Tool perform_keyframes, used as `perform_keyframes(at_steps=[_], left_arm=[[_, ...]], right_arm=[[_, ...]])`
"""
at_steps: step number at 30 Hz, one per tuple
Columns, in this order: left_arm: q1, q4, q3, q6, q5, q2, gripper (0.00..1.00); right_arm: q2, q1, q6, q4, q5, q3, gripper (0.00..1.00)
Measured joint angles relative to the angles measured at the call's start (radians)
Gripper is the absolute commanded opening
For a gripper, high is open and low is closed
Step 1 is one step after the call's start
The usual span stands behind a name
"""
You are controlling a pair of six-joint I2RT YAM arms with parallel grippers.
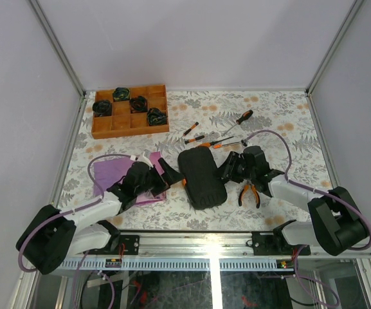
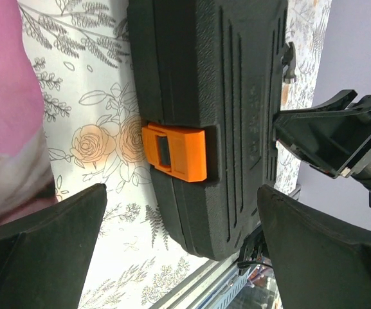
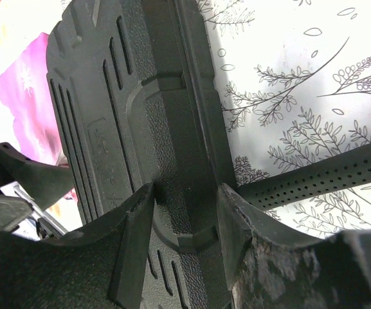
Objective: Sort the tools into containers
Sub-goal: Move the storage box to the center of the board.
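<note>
The black tool case (image 1: 201,177) lies closed mid-table, its orange latch (image 2: 175,151) facing left. My left gripper (image 1: 169,172) hovers at that latch side, wide open (image 2: 182,212), with nothing between its fingers. My right gripper (image 1: 229,168) is on the opposite edge, its fingers pressed on either side of a raised ridge of the case (image 3: 185,199). Orange-handled pliers (image 1: 249,192) lie right of the case. Several screwdrivers (image 1: 204,138) lie behind it, one with a larger black and orange handle (image 1: 240,120).
A brown wooden compartment tray (image 1: 130,111) with dark items stands at the back left. A purple cloth (image 1: 111,174) lies under the left arm. A black dotted tool handle (image 3: 320,177) rests just right of the case.
</note>
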Motion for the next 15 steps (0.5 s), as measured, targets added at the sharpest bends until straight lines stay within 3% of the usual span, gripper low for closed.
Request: perform_keyframes(at_steps=[15], left_arm=[[-0.103,0.301,-0.028,-0.138,-0.01,0.242,0.97]], right_arm=[[-0.014,-0.051,0.016,0.049,-0.053,-0.044,0.49]])
